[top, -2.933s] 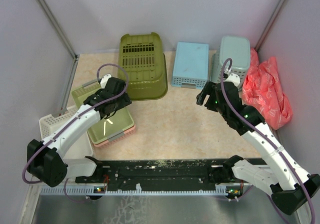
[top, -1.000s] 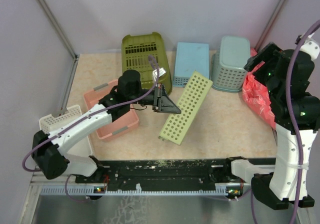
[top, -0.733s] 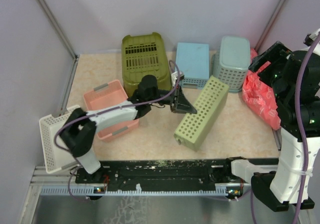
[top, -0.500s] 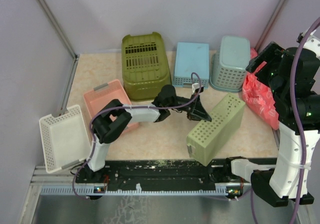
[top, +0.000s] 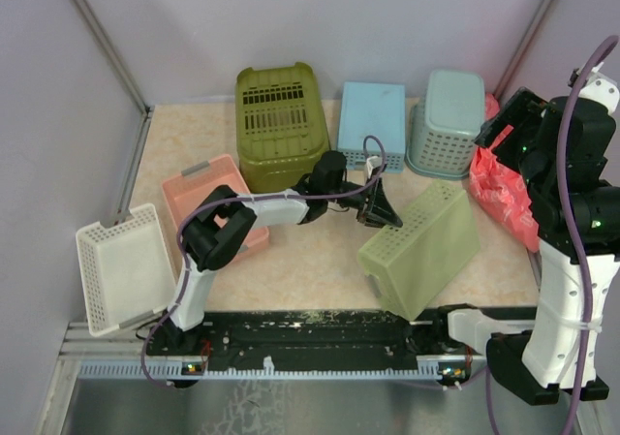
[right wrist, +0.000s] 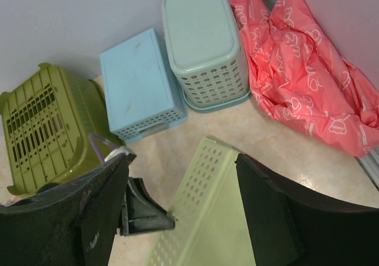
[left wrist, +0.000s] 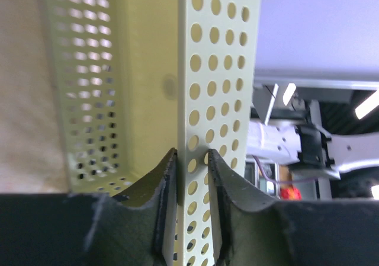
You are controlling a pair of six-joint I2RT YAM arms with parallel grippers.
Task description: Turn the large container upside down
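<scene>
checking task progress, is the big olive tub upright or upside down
Upside down. The olive tub shows its slotted bottom facing up, with its wider rim down on the table; no opening is visible.

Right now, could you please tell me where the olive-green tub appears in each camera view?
Top external: the olive-green tub sits back centre-left, slotted bottom up.
Left wrist: not in it.
Right wrist: the tub is at the left edge.
Shared landmark: the pale-green perforated tray, clamped by the left fingers, shows in all three.
</scene>
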